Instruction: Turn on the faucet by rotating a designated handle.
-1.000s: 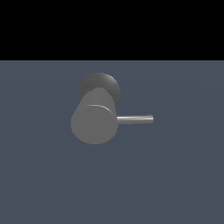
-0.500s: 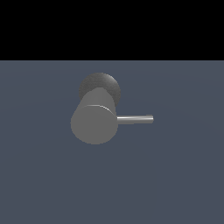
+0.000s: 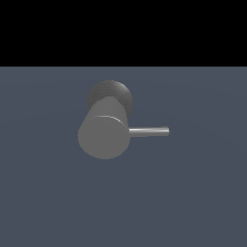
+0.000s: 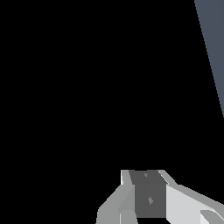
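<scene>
The faucet (image 3: 104,135) is a thick matte grey cylinder whose flat round end faces the exterior camera, with a darker rounded base (image 3: 113,92) behind it. The handle (image 3: 149,131), a thin silver-grey rod, sticks out level toward the exterior view's right. No arm or gripper shows in the exterior view. In the wrist view only my gripper (image 4: 145,173) appears, low in the picture, its pale fingers (image 4: 114,205) standing apart with a dark inner pad face between them and nothing held. Neither faucet nor handle shows in the wrist view.
A flat blue-grey floor (image 3: 193,202) surrounds the faucet, under a black background. The wrist view is mostly black, with a narrow wedge of the same floor (image 4: 213,39) at one corner.
</scene>
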### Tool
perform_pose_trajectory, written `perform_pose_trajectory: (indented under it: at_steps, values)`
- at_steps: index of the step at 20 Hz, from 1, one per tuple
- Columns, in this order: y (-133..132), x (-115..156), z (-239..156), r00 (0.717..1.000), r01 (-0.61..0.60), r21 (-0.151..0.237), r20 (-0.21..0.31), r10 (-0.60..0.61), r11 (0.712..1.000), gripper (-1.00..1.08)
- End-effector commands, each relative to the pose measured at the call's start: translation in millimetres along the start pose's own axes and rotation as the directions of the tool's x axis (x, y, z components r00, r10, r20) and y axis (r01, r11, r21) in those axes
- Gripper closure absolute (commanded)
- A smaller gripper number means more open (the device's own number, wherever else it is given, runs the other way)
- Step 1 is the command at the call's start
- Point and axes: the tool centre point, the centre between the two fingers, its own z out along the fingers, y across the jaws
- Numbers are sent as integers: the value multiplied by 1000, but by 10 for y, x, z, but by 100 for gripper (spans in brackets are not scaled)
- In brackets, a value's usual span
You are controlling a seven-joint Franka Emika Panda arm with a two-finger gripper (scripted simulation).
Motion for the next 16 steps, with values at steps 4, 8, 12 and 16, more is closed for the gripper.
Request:
perform_pose_trajectory:
  at_steps: [4,8,12,16]
  values:
    - [661,367,-370,971,-159,28,-178,161,987,108]
    - [1237,509,-647,914,-280,42,-295,280,959,108]
    - [1861,530,-922,830,-403,51,-400,389,914,108]
    - [2436,442,-1162,736,-513,57,-484,473,857,108]
